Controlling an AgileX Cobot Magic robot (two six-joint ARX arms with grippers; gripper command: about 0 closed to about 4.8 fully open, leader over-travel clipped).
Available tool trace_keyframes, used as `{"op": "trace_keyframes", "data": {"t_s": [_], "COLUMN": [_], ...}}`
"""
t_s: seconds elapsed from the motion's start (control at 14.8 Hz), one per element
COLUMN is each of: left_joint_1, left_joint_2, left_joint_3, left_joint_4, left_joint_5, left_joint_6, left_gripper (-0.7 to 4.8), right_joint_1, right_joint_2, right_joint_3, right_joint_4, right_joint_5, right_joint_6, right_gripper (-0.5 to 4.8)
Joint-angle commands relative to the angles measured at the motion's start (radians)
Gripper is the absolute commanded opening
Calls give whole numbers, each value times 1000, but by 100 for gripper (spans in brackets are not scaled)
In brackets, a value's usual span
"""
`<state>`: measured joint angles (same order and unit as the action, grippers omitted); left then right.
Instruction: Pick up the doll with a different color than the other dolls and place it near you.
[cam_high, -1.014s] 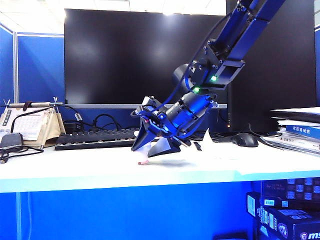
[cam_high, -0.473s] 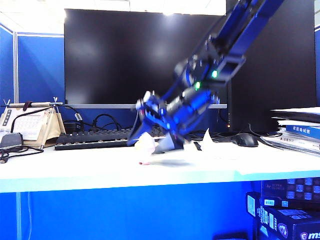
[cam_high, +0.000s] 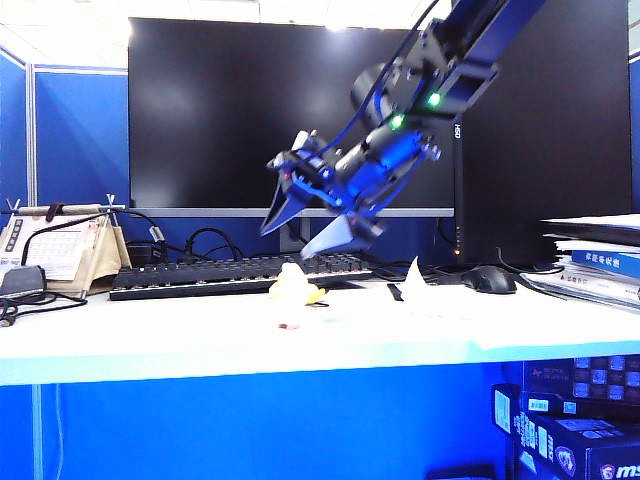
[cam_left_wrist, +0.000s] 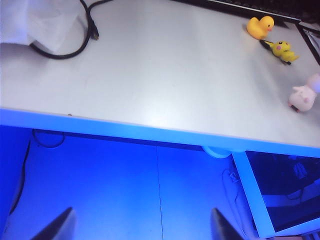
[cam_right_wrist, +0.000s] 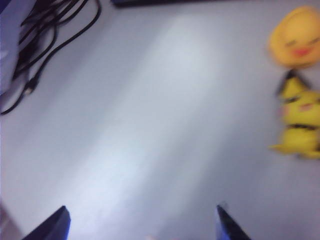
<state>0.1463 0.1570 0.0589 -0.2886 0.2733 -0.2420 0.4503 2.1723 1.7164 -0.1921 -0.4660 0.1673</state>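
The doll with a different color (cam_left_wrist: 303, 95), cream-white with pink feet, stands alone close to the table's front edge (cam_left_wrist: 150, 131); in the exterior view the doll (cam_high: 290, 288) sits below my raised right gripper (cam_high: 283, 245), apart from it. The other dolls, a yellow duck (cam_left_wrist: 261, 26) and a pointy-eared yellow figure (cam_left_wrist: 283, 50), stand farther back by the keyboard. In the right wrist view the duck (cam_right_wrist: 296, 37) and the eared figure (cam_right_wrist: 300, 125) lie off to one side of my right gripper (cam_right_wrist: 142, 222), which is open and empty. My left gripper (cam_left_wrist: 142, 227) is open, hanging in front of the table edge.
A black keyboard (cam_high: 200, 276) runs along the back, with a mouse (cam_high: 488, 280) and a pointed crumpled white paper (cam_high: 415, 282) to the right. A black cable (cam_left_wrist: 75, 42) loops at the left. Stacked papers (cam_high: 600, 255) sit at far right, a desk calendar (cam_high: 60, 250) at far left.
My right gripper has opened and lifted up and back off the white doll, which stays on the table near the front edge. The left arm has not moved.
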Motion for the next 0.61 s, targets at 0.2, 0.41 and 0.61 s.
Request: {"op": "trace_keyframes", "data": {"t_s": [0.2, 0.41, 0.61], "left_joint_1": [0, -2, -7], "left_joint_2": [1, 1, 1], "left_joint_3": [2, 2, 2], "left_joint_4": [13, 13, 13], "left_joint_5": [0, 0, 0], "left_joint_6": [-1, -1, -1], "left_gripper": [350, 350, 350], "right_joint_1": [-108, -187, -216], "right_joint_2": [-98, -213, -345], "right_joint_3": [7, 5, -49], "right_joint_4": [-61, -197, -206], "right_joint_5": [-42, -63, -45], "right_joint_6": [-33, -102, -121], "right_gripper": [127, 113, 113]}}
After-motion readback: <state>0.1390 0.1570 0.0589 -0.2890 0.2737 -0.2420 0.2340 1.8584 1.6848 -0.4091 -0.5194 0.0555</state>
